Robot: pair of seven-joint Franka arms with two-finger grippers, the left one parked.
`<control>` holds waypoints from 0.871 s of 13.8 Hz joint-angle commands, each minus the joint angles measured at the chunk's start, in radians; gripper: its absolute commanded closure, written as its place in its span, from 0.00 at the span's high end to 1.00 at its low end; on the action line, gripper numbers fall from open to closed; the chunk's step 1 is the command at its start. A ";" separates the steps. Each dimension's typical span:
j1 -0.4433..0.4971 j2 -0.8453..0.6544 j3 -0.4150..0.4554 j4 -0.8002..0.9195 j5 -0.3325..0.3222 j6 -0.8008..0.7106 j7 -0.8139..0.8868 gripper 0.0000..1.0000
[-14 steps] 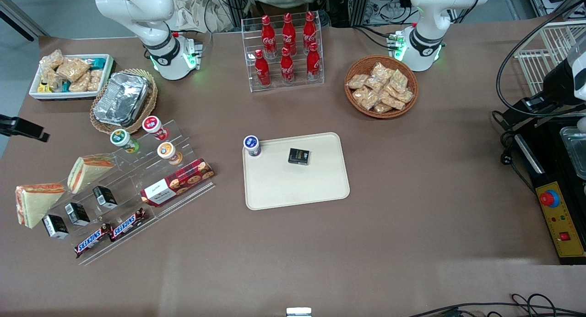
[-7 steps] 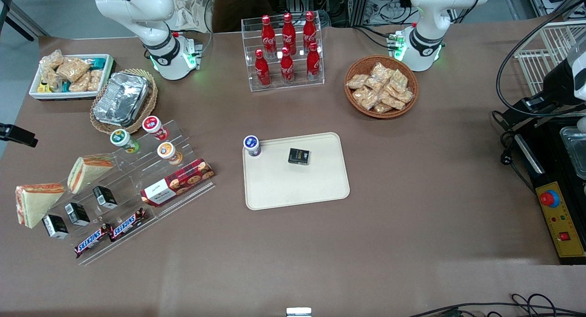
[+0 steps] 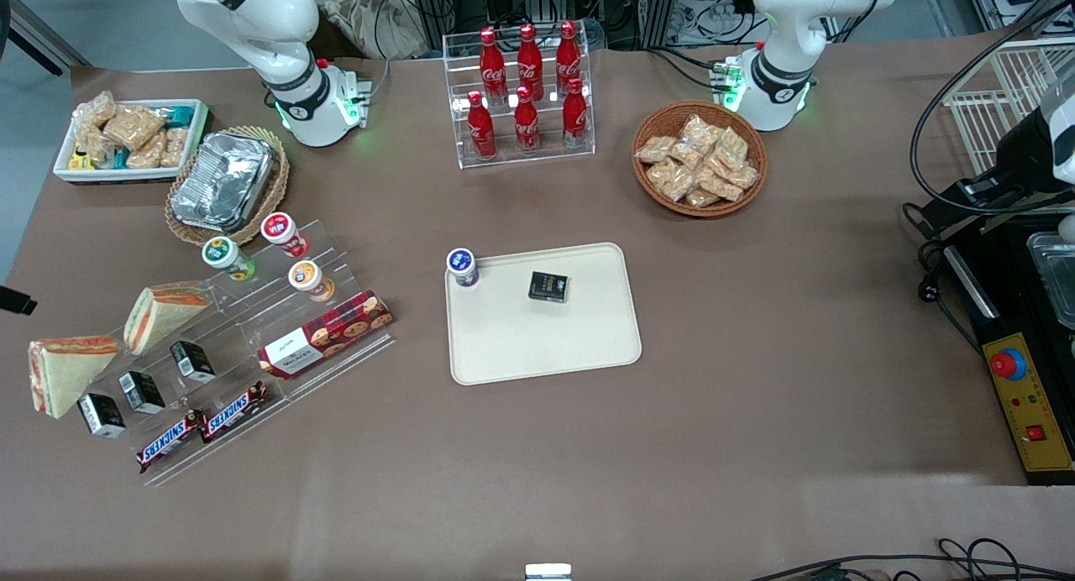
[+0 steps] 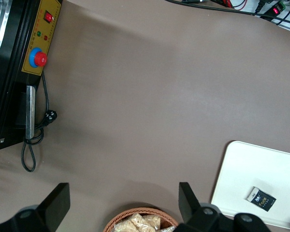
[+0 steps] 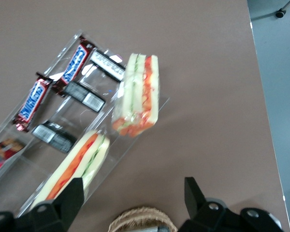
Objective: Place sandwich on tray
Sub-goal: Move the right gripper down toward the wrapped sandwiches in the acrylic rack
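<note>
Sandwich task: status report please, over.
Gripper open, empty, above the sandwiches. Sandwich and second sandwich on the rack, untouched. Tray holds black box and cup; bare room left.

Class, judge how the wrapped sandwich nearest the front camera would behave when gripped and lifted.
The sandwich is soft white bread, so it probably squashes under a firm grip. Its clear wrap may be slippery. It stands propped on the clear rack, so a nudge could tip it. The open tool hangs above.
</note>
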 commanded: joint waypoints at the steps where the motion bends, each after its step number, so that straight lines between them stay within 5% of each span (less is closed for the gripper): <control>1: -0.037 0.073 0.002 0.019 0.077 0.083 -0.033 0.93; 4: -0.053 0.125 0.004 0.017 0.125 0.161 -0.052 0.93; 12: -0.067 0.214 0.004 0.011 0.129 0.238 -0.053 0.93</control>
